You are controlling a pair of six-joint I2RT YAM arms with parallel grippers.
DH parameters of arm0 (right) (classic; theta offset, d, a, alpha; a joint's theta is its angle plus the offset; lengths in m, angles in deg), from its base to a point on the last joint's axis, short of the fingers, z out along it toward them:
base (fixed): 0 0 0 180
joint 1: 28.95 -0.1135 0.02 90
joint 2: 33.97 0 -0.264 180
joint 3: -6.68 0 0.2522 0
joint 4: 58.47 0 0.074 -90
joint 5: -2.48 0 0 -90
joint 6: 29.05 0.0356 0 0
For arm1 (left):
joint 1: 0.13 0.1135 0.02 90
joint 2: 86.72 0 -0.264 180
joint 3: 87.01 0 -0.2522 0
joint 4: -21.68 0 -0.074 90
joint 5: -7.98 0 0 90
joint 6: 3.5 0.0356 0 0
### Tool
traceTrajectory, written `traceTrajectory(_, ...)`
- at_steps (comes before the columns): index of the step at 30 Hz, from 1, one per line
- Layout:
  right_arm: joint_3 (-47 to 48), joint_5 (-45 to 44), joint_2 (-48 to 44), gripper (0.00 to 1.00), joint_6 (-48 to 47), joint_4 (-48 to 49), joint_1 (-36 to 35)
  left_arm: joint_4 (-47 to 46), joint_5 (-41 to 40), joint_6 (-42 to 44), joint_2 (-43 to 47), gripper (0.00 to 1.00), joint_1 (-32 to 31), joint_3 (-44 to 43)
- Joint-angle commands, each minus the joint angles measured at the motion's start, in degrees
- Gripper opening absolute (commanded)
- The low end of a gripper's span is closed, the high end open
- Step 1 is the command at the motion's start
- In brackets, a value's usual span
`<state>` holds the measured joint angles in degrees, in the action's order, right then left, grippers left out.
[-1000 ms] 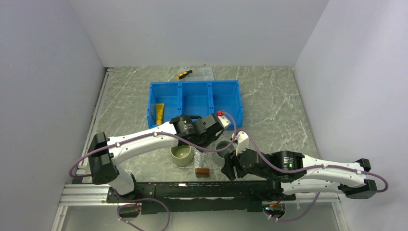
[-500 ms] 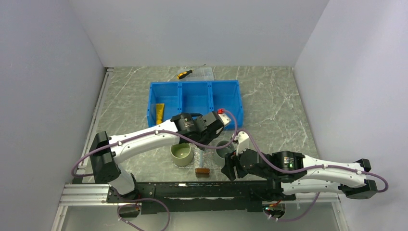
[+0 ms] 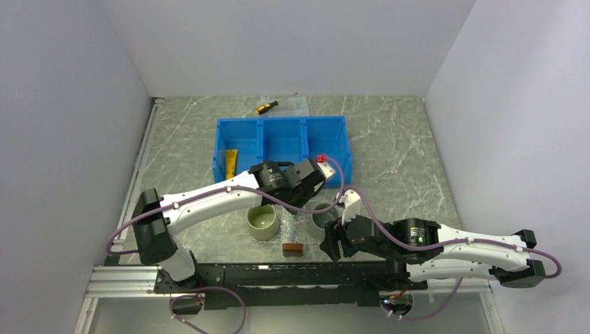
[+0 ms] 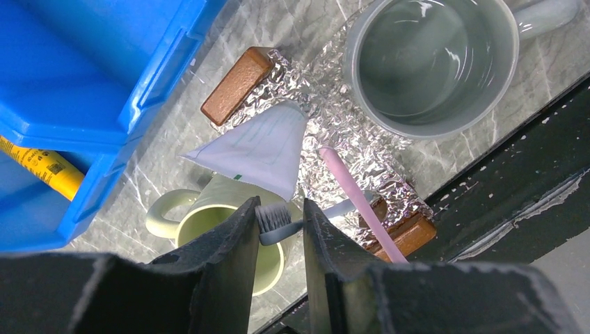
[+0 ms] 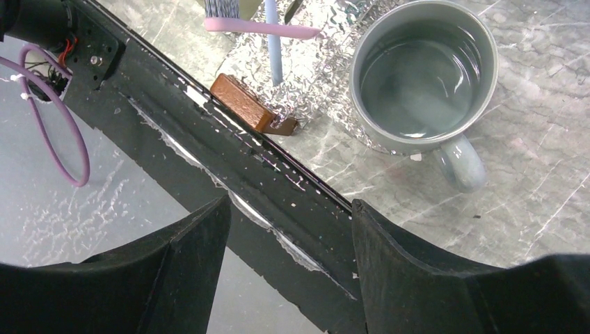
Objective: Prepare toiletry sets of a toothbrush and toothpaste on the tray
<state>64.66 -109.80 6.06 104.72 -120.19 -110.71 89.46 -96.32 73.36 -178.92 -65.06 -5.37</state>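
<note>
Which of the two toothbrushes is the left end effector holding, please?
The pale blue toothbrush, gripped at its bristled head by the left end effector; the pink toothbrush lies free on the tray.

On the tray (image 4: 238, 83), the toothpaste (image 4: 259, 147) with the toothbrush (image 4: 358, 202) just beside it; above the tray, a second toothbrush (image 4: 275, 220). Left of the tray, one mug (image 3: 263, 223); right, another mug (image 3: 322, 218). Behind the tray, the bin (image 3: 282, 147), a tube (image 3: 230, 163) in its left compartment.

marble table (image 3: 400, 149) | blue bin (image 3: 282, 119) | tray (image 3: 293, 248) | green mug (image 3: 264, 223) | grey mug (image 4: 431, 66)
</note>
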Motion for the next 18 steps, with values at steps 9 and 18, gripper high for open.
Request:
traceTrajectory(9,0.4,-1.3,0.9,0.67,-0.7,1.4,0.2,-0.6,-0.4,0.8,0.3,0.4,0.4,-2.1)
traceTrajectory(18,0.4,-1.2,1.0,0.68,-0.5,1.5,0.1,-0.8,-0.7,0.9,1.0,0.42,0.5,-2.1)
